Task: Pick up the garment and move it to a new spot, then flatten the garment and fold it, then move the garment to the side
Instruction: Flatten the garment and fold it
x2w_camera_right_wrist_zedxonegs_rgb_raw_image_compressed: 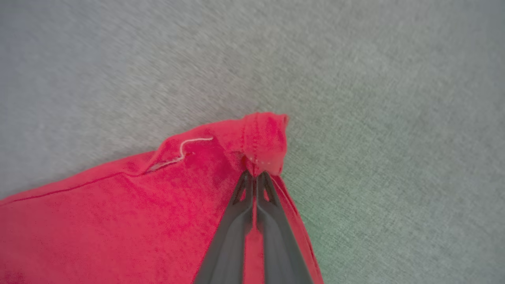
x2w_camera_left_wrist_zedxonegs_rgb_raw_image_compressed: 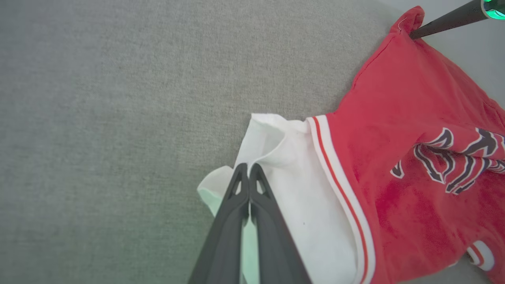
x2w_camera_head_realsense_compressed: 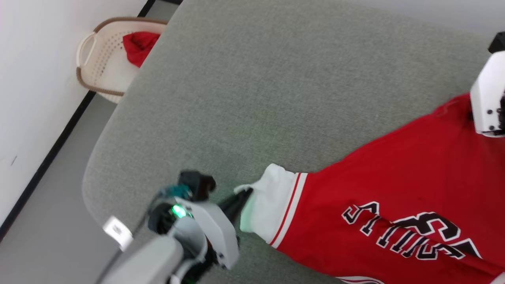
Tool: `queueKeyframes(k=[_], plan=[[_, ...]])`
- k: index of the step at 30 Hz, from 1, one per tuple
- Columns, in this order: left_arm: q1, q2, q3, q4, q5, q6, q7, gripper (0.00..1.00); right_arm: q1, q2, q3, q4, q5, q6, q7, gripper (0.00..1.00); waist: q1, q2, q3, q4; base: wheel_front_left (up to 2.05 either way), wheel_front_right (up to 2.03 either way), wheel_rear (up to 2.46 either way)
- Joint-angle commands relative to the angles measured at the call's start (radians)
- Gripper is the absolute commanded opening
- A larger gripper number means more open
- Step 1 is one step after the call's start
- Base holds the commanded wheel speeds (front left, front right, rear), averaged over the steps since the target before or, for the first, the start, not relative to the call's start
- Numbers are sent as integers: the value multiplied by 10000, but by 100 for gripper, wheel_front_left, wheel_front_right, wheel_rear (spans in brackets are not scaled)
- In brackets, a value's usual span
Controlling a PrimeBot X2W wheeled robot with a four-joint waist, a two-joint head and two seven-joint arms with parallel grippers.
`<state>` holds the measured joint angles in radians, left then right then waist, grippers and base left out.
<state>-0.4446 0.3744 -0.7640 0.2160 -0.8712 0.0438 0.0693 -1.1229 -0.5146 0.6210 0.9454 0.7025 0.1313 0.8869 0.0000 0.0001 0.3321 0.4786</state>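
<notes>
**Head view.** The red short-sleeved jersey garment with white sleeves [x2w_camera_head_realsense_compressed: 394, 177] lies spread on the grey felt-covered table [x2w_camera_head_realsense_compressed: 276, 79]. It extends from the left tool [x2w_camera_head_realsense_compressed: 241, 198] towards the white wrist housing of the right arm [x2w_camera_head_realsense_compressed: 487, 94]. The left tool is fully closed, pinching the outer edge of the white sleeve [x2w_camera_head_realsense_compressed: 268, 205]. Far beyond its fingertips, off the table, a beige perforated plastic basket [x2w_camera_head_realsense_compressed: 98, 67] holds a bunched plain red cloth [x2w_camera_head_realsense_compressed: 138, 47].

Writing: black-and-white block lettering [x2w_camera_head_realsense_compressed: 410, 232] is upside down to this camera and cut by the frame edge. The letters "LLS" can be made out. No brand tag is legible.

**Left wrist view.** The fingers are pressed together over a raised fold of the sleeve, and the red-and-white stripe trim [x2w_camera_left_wrist_zedxonegs_rgb_raw_image_compressed: 339, 185] is to their right. The lettering here is creased and unreadable.

Risk: the bite appears to cover only thin sleeve edge. A sharp pull would probably strip it from the grip.

**Right wrist view.** The right tool [x2w_camera_right_wrist_zedxonegs_rgb_raw_image_compressed: 254, 173] is closed on a bunched red hem corner [x2w_camera_right_wrist_zedxonegs_rgb_raw_image_compressed: 264, 138]. A loose white thread [x2w_camera_right_wrist_zedxonegs_rgb_raw_image_compressed: 185, 148] lies to its left.

Risks:
- The bite is small, so the corner may slip out under load.
- Uneven lifting by the two arms would likely twist the fabric.
- Drawing the arms too far apart could pull one corner free, and the jersey would collapse onto the table.
</notes>
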Motion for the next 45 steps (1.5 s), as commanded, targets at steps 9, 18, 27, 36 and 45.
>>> queueKeyframes(k=[9, 18, 27, 36, 45], plan=[[-2866, 1809, 532, -1028, -56, -192, 2938, 0, -374, -83, 107, -1879, 1046, -11, -526, 0, 0, -1, -1107, -1436, 0, 0, 0], [-6429, 2128, 1045, 679, 247, -751, 4327, 0, -1106, 158, -144, -3007, 1190, -9, -1597, 0, 0, -1, -1591, -2853, 0, 0, 0], [-9764, 1737, 895, 3438, 1511, -1263, 3708, 0, -2029, 837, -832, -3015, 531, -11, -3412, 0, 0, -1, -1905, -3841, 0, 0, 0], [-11817, 1283, 866, 5656, 2440, -1142, 2261, 0, -2691, 1252, -1444, -2660, 102, -11, -4557, 0, 0, -1, -2048, -4320, 0, 0, 0], [-13293, 745, 1096, 7337, 2696, -865, 733, 0, -3639, 1879, -1758, -2091, -304, -11, -5365, 0, 0, -1, -1084, -4828, 0, 0, 0]])
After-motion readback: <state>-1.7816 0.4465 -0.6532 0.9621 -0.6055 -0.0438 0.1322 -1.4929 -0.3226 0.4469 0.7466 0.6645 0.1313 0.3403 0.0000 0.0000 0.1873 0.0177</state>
